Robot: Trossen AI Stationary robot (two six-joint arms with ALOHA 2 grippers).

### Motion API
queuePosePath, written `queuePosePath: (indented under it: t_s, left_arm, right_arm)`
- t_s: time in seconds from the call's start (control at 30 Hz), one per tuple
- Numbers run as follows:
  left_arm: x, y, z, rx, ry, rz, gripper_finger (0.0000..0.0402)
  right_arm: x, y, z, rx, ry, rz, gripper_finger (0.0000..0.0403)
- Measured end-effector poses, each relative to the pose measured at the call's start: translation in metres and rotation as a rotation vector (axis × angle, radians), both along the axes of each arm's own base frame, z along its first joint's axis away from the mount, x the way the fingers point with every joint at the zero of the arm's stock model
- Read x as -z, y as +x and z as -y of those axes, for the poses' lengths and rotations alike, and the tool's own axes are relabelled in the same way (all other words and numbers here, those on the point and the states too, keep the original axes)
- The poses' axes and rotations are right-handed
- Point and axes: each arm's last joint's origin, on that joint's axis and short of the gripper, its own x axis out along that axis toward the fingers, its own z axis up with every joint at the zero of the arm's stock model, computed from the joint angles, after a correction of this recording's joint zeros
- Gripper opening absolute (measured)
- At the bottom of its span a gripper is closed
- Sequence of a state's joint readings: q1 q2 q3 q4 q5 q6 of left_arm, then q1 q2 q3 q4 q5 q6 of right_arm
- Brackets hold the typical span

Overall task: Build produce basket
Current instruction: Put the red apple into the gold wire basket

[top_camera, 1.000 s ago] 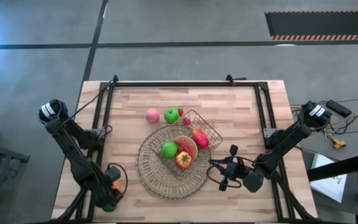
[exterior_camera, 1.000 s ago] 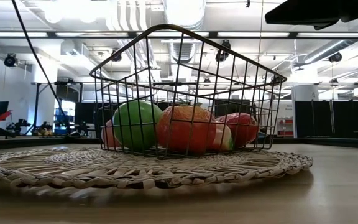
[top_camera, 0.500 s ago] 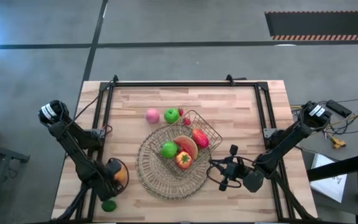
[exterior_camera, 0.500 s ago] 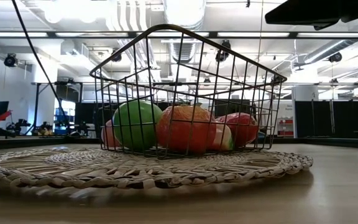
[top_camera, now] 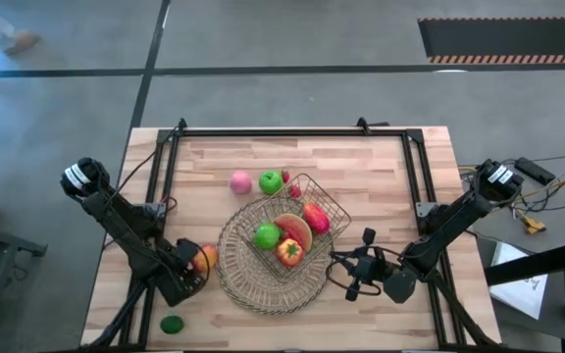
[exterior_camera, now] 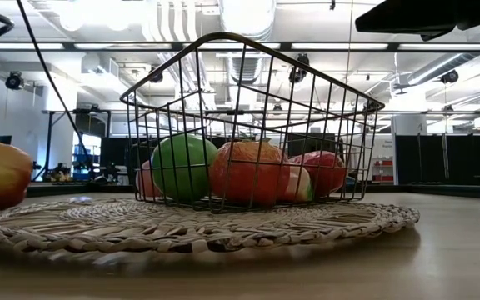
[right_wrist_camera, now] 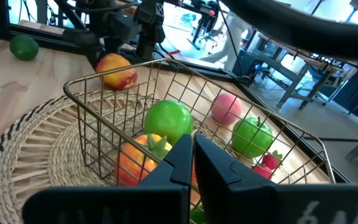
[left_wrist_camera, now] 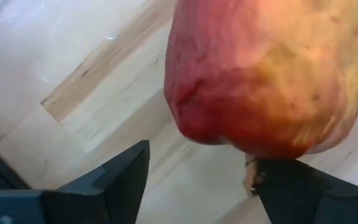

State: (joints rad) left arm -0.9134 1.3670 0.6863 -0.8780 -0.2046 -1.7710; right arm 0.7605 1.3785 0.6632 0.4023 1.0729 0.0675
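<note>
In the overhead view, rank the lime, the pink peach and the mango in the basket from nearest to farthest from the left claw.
From the left claw:
1. Lime, near the table's front edge.
2. Pink peach, on bare wood behind the mat.
3. Mango, at the basket's right side.

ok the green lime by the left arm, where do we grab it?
Across the lime at its middle, straight down from above: it is small and round, alone on bare wood, free on all sides. The left end effector is nearest but closing on the red-yellow fruit.
</note>
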Motion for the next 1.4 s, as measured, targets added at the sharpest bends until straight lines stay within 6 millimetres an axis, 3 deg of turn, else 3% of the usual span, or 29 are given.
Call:
queuePosePath:
  t_s: [0.27,0.63,1.1,1.23,1.4]
  left_arm:
    - [0.001,0.001,-0.002,0.000,0.042,0.048,0.0168]
    - [-0.014,0.001,-0.005,0.030,0.062,0.107,0.0008]
    - [-0.105,-0.002,-0.014,0.078,0.198,0.154,0.0000]
    - [-0.113,0.002,-0.010,0.117,0.177,0.177,0.0000]
    - [-0.100,0.003,0.000,0.138,0.069,0.157,0.0000]
  right_arm:
    - [0.000,0.000,0.000,0.000,0.000,0.000,0.0009]
    - [0.000,0.000,0.000,0.000,0.002,0.001,0.0009]
    - [0.000,0.000,0.000,0.001,0.001,0.001,0.0009]
    - [0.000,0.000,0.000,0.001,0.002,0.001,0.0009]
    - [0.000,0.000,0.000,0.001,0.001,0.000,0.0009]
